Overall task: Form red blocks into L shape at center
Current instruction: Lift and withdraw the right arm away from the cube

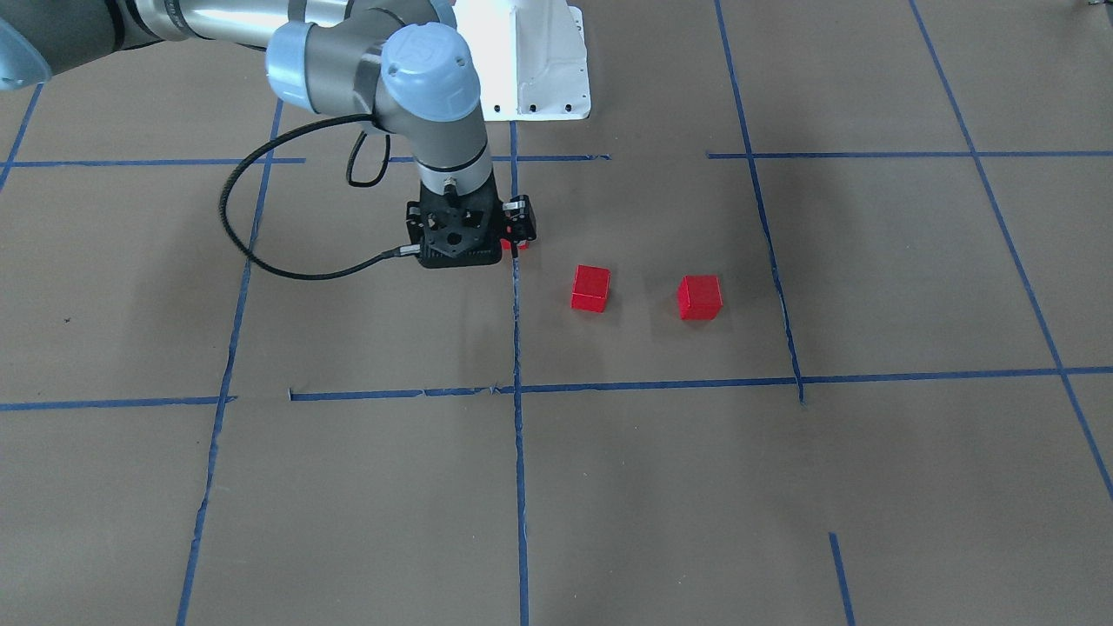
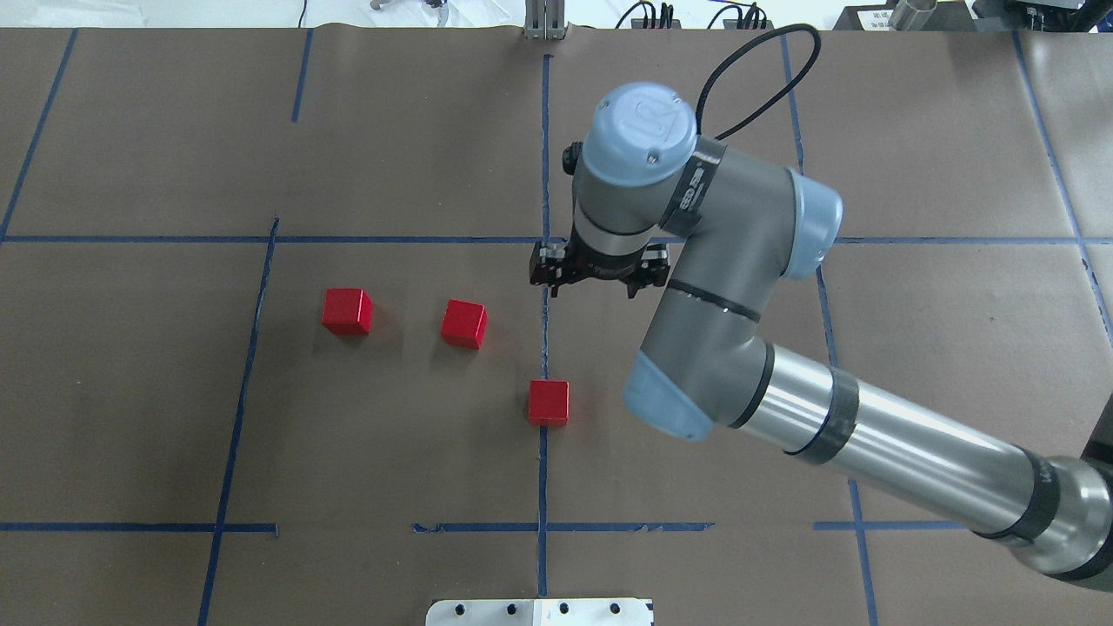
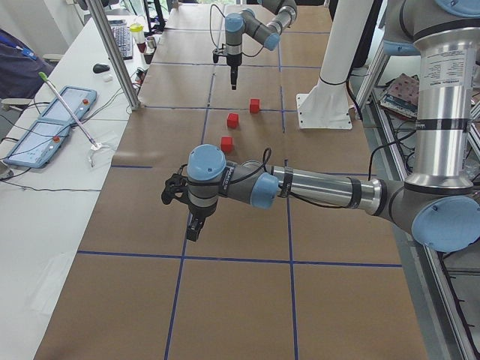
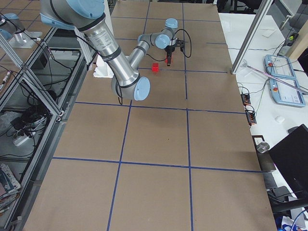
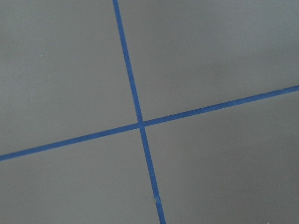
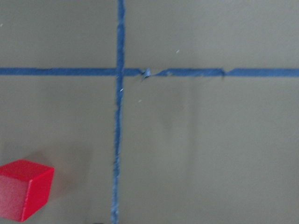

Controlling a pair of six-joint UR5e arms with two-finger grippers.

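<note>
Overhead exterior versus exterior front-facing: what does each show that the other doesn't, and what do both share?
Only the overhead shows the third red block whole, sitting on the lengthwise tape line. Only the front-facing view shows the cable plugging in at the right hand; there that block is just a red sliver behind the hand. Both show the outer red block and the middle red block, apart, inside the center square.

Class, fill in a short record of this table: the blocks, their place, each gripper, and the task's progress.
Blocks: three small bright red cubes, none touching
Place: centre brown-paper square; one cube sits on its dividing blue tape line
Right gripper: raised near that line, jaws open
Left gripper: over another square, jaws unclear
L shape: not yet formed
</note>
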